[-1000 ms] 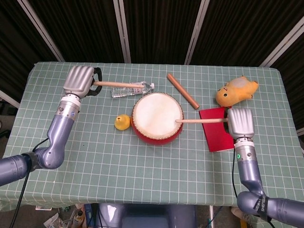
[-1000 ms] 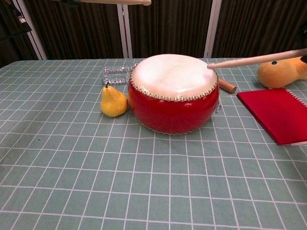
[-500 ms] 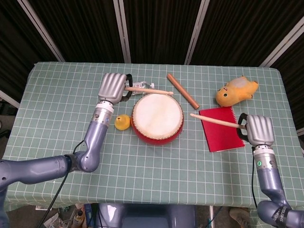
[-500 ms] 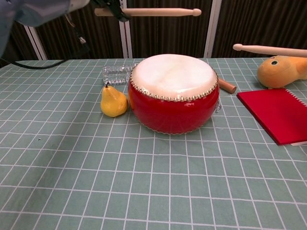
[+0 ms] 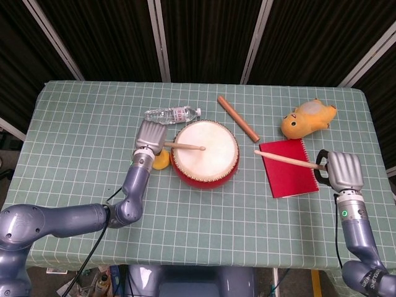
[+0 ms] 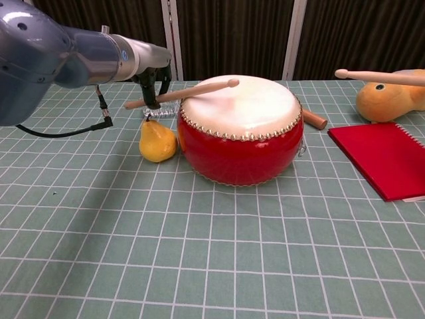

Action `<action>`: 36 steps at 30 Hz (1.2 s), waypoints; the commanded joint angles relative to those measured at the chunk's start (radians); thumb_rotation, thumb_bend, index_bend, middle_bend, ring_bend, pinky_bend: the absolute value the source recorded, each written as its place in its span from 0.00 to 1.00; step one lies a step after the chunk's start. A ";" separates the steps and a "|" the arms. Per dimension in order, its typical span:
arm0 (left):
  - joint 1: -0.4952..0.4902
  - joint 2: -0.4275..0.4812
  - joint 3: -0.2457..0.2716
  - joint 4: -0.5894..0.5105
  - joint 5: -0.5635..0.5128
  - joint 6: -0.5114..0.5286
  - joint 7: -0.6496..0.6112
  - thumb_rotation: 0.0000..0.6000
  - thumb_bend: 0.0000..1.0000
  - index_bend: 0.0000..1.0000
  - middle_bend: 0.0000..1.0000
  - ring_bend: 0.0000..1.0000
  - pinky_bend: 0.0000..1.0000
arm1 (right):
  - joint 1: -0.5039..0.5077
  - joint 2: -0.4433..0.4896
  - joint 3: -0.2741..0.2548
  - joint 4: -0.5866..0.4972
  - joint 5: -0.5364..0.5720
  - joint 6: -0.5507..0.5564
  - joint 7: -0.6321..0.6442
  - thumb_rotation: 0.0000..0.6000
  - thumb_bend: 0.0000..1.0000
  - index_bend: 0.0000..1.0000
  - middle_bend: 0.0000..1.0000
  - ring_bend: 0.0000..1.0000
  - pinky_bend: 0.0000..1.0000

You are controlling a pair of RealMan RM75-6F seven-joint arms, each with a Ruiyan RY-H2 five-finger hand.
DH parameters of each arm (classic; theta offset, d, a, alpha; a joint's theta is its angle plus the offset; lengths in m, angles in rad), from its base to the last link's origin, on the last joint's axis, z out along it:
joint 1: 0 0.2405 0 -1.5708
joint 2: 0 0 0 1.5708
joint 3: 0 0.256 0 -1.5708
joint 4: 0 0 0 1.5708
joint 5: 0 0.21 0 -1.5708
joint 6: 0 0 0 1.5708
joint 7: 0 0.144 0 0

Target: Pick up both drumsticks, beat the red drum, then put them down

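On the surface [image 5: 80, 130]: we see a green checked cloth carrying the scene.
Drum [image 5: 205, 151]: red with a white skin, it stands near the middle; the chest view [image 6: 240, 129] shows its studded rim.
Left robot hand [image 5: 150, 136]: just left of the drum, its fingers are closed around one drumstick; in the chest view [image 6: 154, 80] we see dark fingers wrapped round the shaft.
Left drumstick [image 5: 184, 146]: it reaches from that hand over the white skin, tip above the drumhead [image 6: 182, 92]; we cannot tell whether the tip touches.
Right robot hand [image 5: 344, 171]: at the right edge, beyond the red notebook [image 5: 289, 167], it grips the second drumstick.
Right drumstick [image 5: 288, 159]: it slants across the notebook, tip pointing toward the drum but well clear of it; in the chest view [image 6: 382, 77] it is raised in the air.
Pear [image 6: 157, 141]: yellow, touching or nearly touching the drum's left side.
Bottle [image 5: 172, 114]: clear plastic, lying behind the drum.
Wooden rod [image 5: 237, 118]: lying diagonally behind the drum's right.
Plush toy [image 5: 307, 118]: orange, behind the notebook.
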State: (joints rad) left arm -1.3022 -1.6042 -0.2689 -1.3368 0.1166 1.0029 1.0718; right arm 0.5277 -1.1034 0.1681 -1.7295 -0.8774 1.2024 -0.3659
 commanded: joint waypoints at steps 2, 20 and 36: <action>0.014 0.081 -0.062 -0.121 0.260 0.056 -0.220 1.00 0.55 0.79 1.00 1.00 1.00 | -0.007 -0.002 0.000 -0.013 -0.010 0.012 -0.009 1.00 0.70 0.94 1.00 1.00 1.00; 0.238 0.337 0.056 -0.688 0.365 0.275 -0.284 1.00 0.55 0.79 1.00 1.00 1.00 | -0.123 0.082 -0.109 -0.153 -0.169 0.052 -0.006 1.00 0.70 0.94 1.00 1.00 1.00; 0.408 0.209 0.216 -0.650 0.491 0.308 -0.390 1.00 0.55 0.77 1.00 1.00 1.00 | -0.166 0.034 -0.213 -0.066 -0.260 -0.031 -0.063 1.00 0.70 0.94 1.00 1.00 1.00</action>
State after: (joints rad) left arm -0.9058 -1.3659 -0.0646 -2.0136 0.5991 1.3132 0.6826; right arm 0.3636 -1.0640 -0.0433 -1.8013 -1.1385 1.1748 -0.4251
